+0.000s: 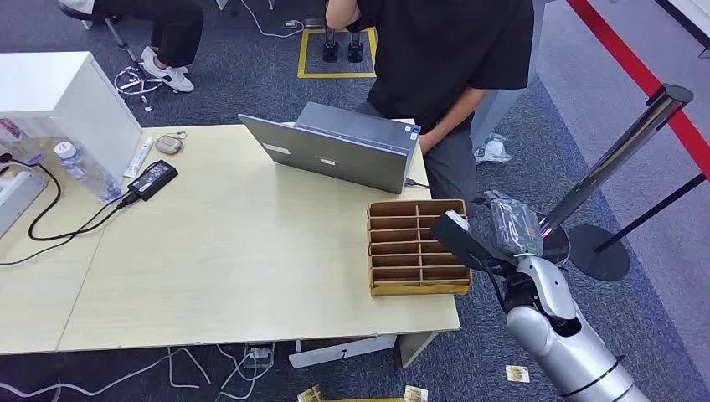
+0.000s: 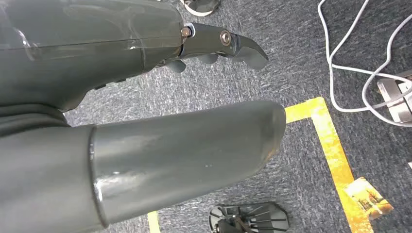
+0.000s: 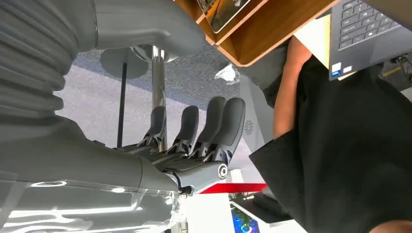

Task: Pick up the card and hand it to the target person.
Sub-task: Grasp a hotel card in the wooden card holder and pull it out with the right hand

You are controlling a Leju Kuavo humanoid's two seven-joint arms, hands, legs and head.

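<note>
A brown wooden card box (image 1: 418,248) with several slots stands at the table's right front corner. In the right wrist view a dark picture card (image 3: 227,11) lies in that box (image 3: 272,29). My right hand (image 1: 477,241) hovers just off the table's right edge, beside the box. Its dark fingers (image 3: 214,124) are stretched out, apart from the thumb (image 3: 145,24), and nothing is between them. A person in a black shirt (image 1: 448,50) sits behind the laptop, close to the box. My left hand (image 2: 194,97) hangs over the carpet, holding nothing.
A grey laptop (image 1: 343,146) sits at the table's back edge, with a power adapter (image 1: 151,179), cables and a water bottle (image 1: 84,172) at the left. A stanchion post (image 1: 619,155) and its base stand right of my arm. Loose cards (image 1: 517,373) lie on the floor.
</note>
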